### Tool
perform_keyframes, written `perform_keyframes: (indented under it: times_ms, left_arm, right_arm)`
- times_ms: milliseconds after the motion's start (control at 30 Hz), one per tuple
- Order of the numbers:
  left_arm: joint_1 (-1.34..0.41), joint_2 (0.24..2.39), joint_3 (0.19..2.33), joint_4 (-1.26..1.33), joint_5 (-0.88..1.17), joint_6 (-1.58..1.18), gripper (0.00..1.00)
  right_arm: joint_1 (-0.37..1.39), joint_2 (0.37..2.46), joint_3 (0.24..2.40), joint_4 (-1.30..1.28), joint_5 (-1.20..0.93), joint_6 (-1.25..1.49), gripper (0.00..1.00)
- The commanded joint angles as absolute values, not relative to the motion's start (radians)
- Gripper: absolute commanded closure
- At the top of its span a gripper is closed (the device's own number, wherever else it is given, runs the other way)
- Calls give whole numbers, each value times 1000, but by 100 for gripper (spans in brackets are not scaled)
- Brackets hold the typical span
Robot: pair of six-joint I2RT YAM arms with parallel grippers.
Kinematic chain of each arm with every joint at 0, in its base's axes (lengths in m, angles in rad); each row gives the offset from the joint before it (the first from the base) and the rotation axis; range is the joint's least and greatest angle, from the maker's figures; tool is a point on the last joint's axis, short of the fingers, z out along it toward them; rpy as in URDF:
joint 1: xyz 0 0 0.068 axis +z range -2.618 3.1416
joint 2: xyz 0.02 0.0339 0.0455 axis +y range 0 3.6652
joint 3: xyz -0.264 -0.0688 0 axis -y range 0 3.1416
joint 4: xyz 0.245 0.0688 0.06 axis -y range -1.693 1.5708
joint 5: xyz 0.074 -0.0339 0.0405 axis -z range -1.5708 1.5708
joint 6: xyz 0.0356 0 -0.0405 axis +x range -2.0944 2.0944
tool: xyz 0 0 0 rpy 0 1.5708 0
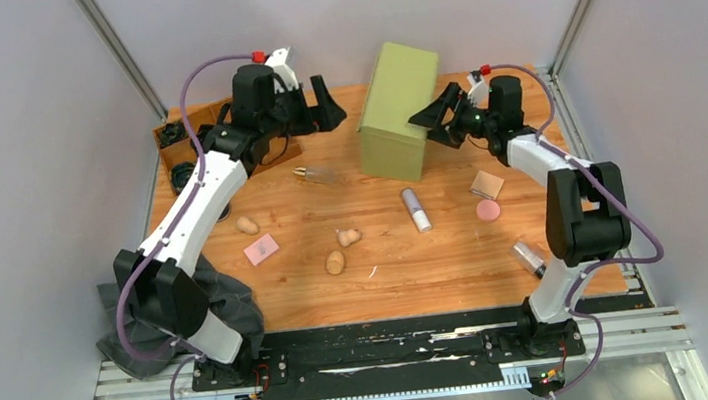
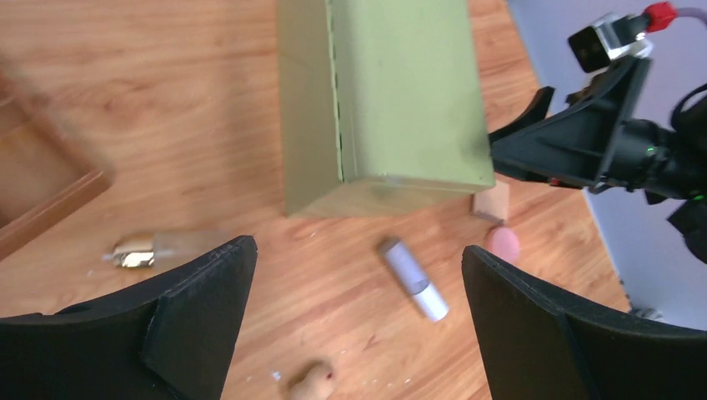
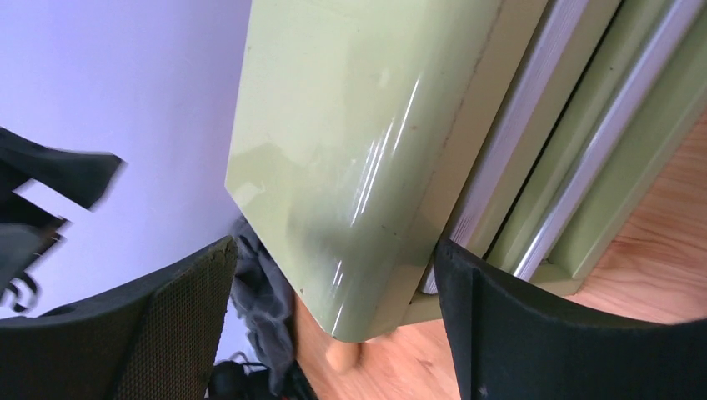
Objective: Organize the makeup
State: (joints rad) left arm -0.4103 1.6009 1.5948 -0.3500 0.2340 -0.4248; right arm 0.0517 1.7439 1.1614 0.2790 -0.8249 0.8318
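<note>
- Light wooden bench [image 1: 401, 290]: the makeup lies loose across it and none is gathered. I judge the task barely begun.
- Olive-green hard case [image 1: 400, 109]: stands at 12 o'clock and is probably the intended container. The top view shows plain green sides. Only the right wrist view shows its drawers with long silver handles, which appear closed.
- Right hand [image 1: 433, 112]: wide and holding nothing, at the case's 3 o'clock side. Its own camera shows the fingers straddling a rounded corner, likely to steady or open the case. Contact cannot be told.
- Left hand [image 1: 309, 89]: wide, empty, raised at the case's 9 o'clock side.
- Silver-white tube [image 1: 415, 209]: near bench centre.
- Clear bottle with gold cap [image 1: 319, 174]: 10 o'clock.
- Tan square pad [image 1: 487, 184] and pink round puff [image 1: 488, 210]: 3 o'clock, just beside each other.
- Beige egg-shaped sponges [image 1: 335, 262]: 7 to 9 o'clock. The left wrist view shows only one of them.
</note>
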Motion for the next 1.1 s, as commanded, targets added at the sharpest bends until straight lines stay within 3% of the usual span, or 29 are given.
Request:
perform_keyframes:
  times_ms: [0,133,233,433,633,800,1067]
  left_arm:
    - [-381,1484,1506,-397,184,-371,2]
    - [-380,1404,1330,-229,155,-438,2]
    - [-379,1455,1336,-267,215,-466,2]
    - [-380,1508,1350,-281,209,-466,2]
    - [-376,1621,1428,-286,179,-544,2]
    - [-348,1651,1394,-126,274,-646,2]
    - [-335,1708,1382,-34,372,-700,2]
  right_arm:
    - [200,1735,1143,513,-817,1060,14]
    - [249,1855,1245,681,-771,1183,15]
    - [233,1916,1301,703,-811,1217,18]
    - [119,1715,1087,464,-655,1004,18]
    - [43,1666,1009,446,-530,1025,21]
    - [25,1756,1273,229,-486,835,20]
    - [-33,2061,1666,222,-545,838,15]
